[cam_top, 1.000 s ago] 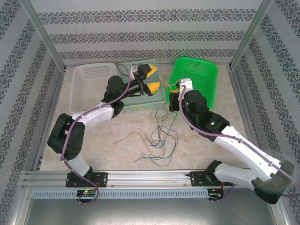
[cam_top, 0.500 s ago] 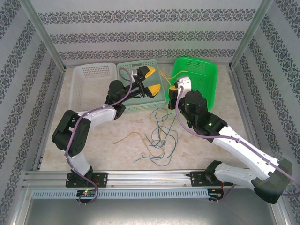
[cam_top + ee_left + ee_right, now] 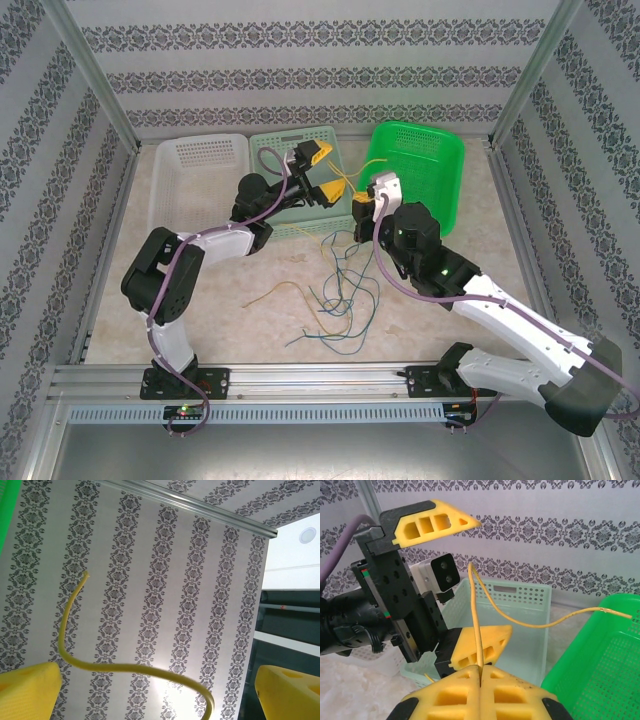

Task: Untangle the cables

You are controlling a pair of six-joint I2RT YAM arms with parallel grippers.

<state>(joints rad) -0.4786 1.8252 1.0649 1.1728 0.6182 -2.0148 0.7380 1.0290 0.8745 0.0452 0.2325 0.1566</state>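
Robotics lab cell; aluminium frame posts (image 3: pixel 92 75), patterned wall panels (image 3: pixel 300 75), arms (image 3: pixel 200 245) bolted to a rail (image 3: pixel 320 378)

Pretty cramped at the back: white basket (image 3: pixel 195 185), pale green basket (image 3: pixel 300 226) and bright green basket (image 3: pixel 425 170) lined up side by side along the wall. Left gripper (image 3: pixel 330 170) and right gripper (image 3: pixel 360 203) crowded nose to nose by the gap between the two green ones, yellow cable (image 3: pixel 125 667) strung across the left one's spread jaws. Loose cables (image 3: pixel 340 295) sprawled mid-table. Bare table (image 3: pixel 225 325) front left and front right of that heap, easy passage there.
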